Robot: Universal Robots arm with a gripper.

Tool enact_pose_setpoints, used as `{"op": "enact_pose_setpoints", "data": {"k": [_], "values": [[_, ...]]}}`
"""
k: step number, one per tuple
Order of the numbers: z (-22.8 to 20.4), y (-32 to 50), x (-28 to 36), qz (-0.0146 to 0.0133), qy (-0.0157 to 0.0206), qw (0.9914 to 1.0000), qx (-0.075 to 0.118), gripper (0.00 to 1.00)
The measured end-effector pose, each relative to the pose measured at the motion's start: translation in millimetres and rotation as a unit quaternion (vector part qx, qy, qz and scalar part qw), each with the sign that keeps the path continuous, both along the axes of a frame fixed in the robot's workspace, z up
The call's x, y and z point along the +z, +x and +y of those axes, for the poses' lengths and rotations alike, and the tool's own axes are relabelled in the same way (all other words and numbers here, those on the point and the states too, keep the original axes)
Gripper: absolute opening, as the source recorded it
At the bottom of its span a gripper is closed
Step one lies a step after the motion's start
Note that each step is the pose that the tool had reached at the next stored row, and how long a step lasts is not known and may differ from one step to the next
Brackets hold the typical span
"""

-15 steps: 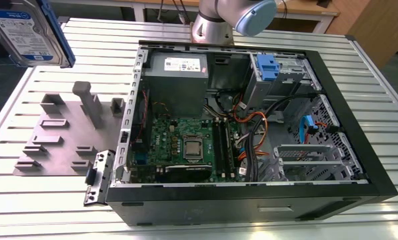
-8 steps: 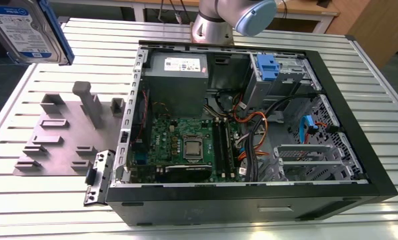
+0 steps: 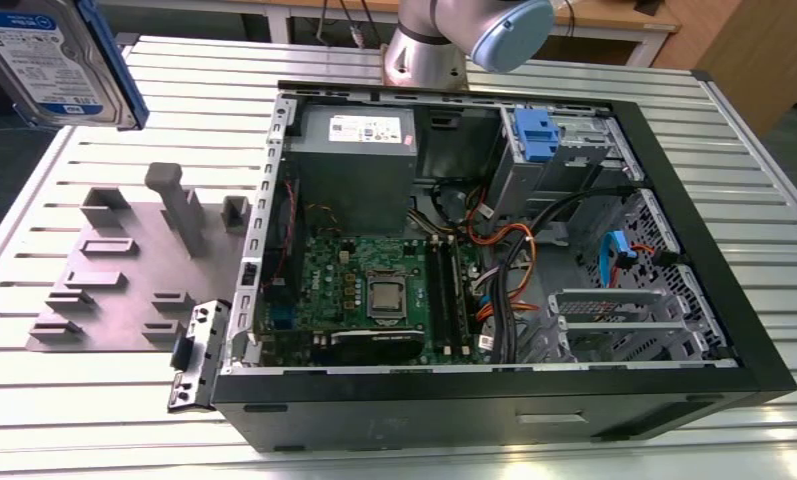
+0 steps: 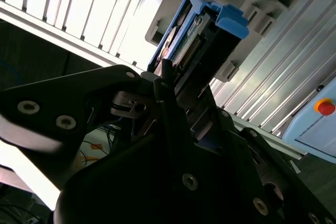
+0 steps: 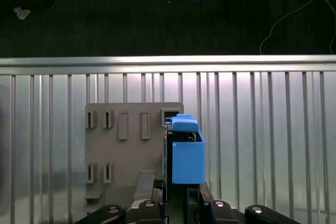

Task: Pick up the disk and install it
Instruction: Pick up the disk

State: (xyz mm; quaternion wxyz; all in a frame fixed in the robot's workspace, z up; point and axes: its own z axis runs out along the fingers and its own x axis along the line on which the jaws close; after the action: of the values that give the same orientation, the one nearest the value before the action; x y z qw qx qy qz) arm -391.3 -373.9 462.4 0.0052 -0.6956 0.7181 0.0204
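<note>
Black metal fingers (image 4: 167, 95) clamp the flat silver disk (image 4: 205, 35) with its blue plastic frame. Its long axis runs straight out from them, above the slatted metal table (image 5: 262, 129). The open black computer case (image 3: 505, 250) lies well apart, toward the exterior view's right.

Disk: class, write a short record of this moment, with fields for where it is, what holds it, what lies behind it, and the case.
Disk: held in the air, at the exterior view's upper left
Held by: gripper, shut on it
Behind it in the first wrist view: grey fixture plate
Computer case: open, disk not yet installed
</note>
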Motion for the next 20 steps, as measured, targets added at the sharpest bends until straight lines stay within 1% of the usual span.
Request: {"op": "enact_pose_setpoints", "data": {"k": [4, 16, 19, 20], "values": [[0.0, 0.0, 3.0, -0.0001, 0.0001, 1.0, 0.0, 0.35], [0.0, 0.0, 17.5, -0.0001, 0.0001, 1.0, 0.0, 0.35], [0.0, 0.1, 17.9, -0.0002, 0.0001, 1.0, 0.0, 0.35], [0.0, 0.0, 19.5, -0.0001, 0.0001, 1.0, 0.0, 0.35]]}}
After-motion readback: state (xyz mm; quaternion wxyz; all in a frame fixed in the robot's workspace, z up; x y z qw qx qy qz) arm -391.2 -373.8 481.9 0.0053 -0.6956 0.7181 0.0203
